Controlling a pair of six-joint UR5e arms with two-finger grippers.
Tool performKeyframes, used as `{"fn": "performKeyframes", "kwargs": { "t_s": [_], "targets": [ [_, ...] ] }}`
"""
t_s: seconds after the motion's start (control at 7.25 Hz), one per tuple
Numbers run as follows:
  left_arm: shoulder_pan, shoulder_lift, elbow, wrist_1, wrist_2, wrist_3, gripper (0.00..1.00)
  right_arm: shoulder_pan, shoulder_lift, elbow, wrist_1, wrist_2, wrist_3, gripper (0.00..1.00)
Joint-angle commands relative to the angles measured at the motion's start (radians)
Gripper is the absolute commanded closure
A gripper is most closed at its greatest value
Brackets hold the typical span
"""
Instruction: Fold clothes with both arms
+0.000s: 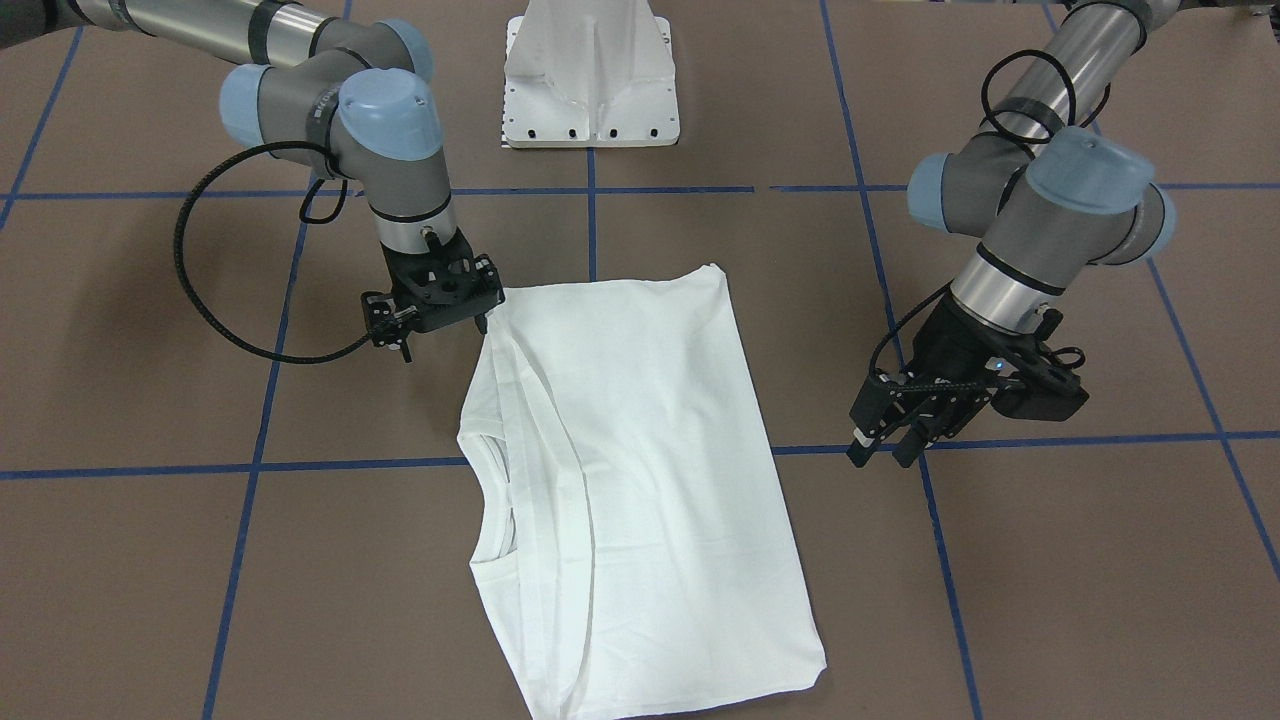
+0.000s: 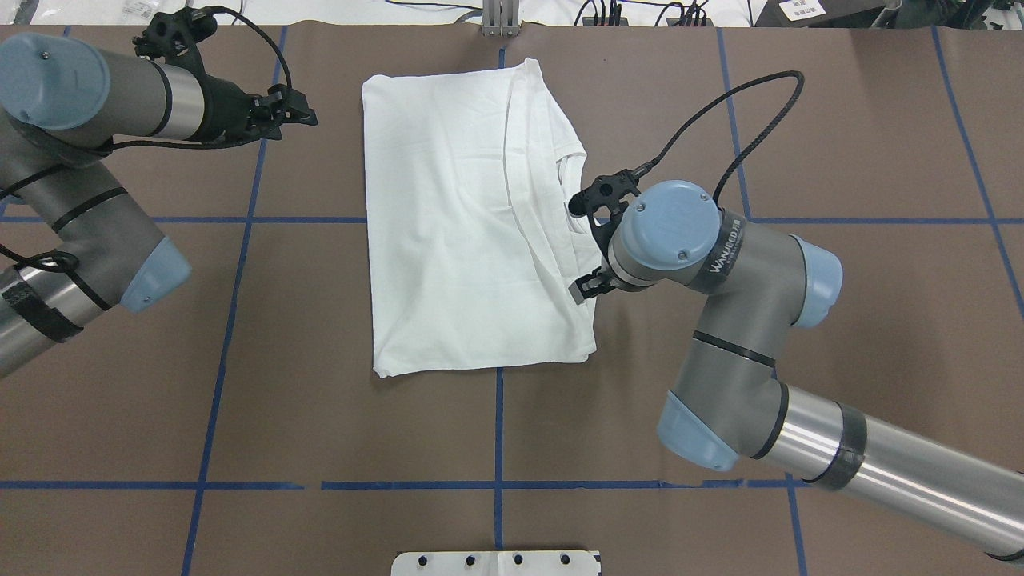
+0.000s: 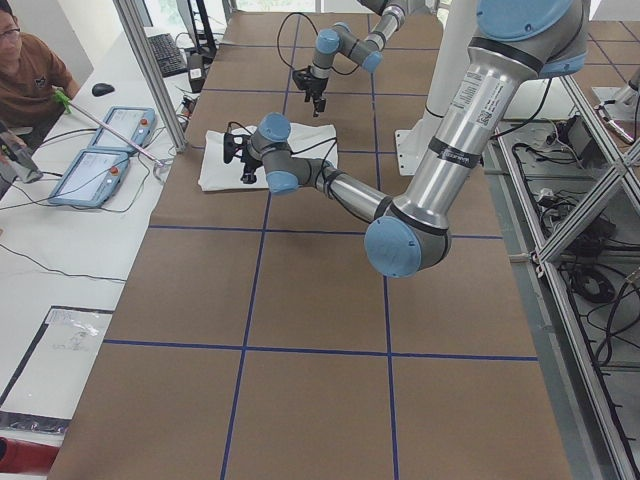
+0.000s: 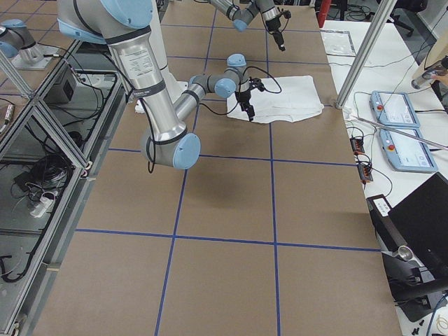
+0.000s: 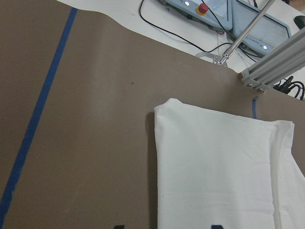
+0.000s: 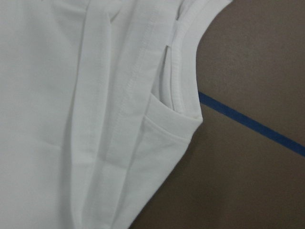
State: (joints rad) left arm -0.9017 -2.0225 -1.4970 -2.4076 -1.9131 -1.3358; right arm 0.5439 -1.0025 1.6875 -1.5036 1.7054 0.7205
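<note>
The clothes, one white T-shirt (image 1: 640, 470), lie flat on the brown table, folded into a long rectangle, with the ribbed collar (image 6: 183, 81) on one long edge. My right gripper (image 1: 444, 338) hovers at the shirt's corner nearest the robot, on the collar side. It is open with nothing in it, one fingertip close to the cloth edge. In the overhead view the right wrist partly hides it. My left gripper (image 1: 882, 458) hangs open and empty over bare table beside the opposite long edge of the shirt (image 2: 464, 224). The left gripper (image 2: 302, 112) stands clear of the cloth.
The white pedestal base (image 1: 590, 80) stands behind the shirt. Blue tape lines (image 1: 590, 230) grid the table. Beyond the table's far edge are an aluminium frame post (image 5: 267, 71) and teach pendants (image 5: 257, 19). A person (image 3: 25, 75) sits at that side bench.
</note>
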Motion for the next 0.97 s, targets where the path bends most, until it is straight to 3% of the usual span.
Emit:
{"fn": "performKeyframes", "kwargs": {
  "t_s": [0.0, 0.83],
  "targets": [
    [0.001, 0.030, -0.026, 0.001, -0.003, 0.000, 0.32, -0.008, 0.091, -0.102, 0.002, -0.004, 0.017, 0.00],
    [0.006, 0.031, -0.028, 0.001, -0.001, -0.002, 0.30, -0.015, 0.180, -0.250, 0.009, -0.009, 0.002, 0.00]
  ]
}}
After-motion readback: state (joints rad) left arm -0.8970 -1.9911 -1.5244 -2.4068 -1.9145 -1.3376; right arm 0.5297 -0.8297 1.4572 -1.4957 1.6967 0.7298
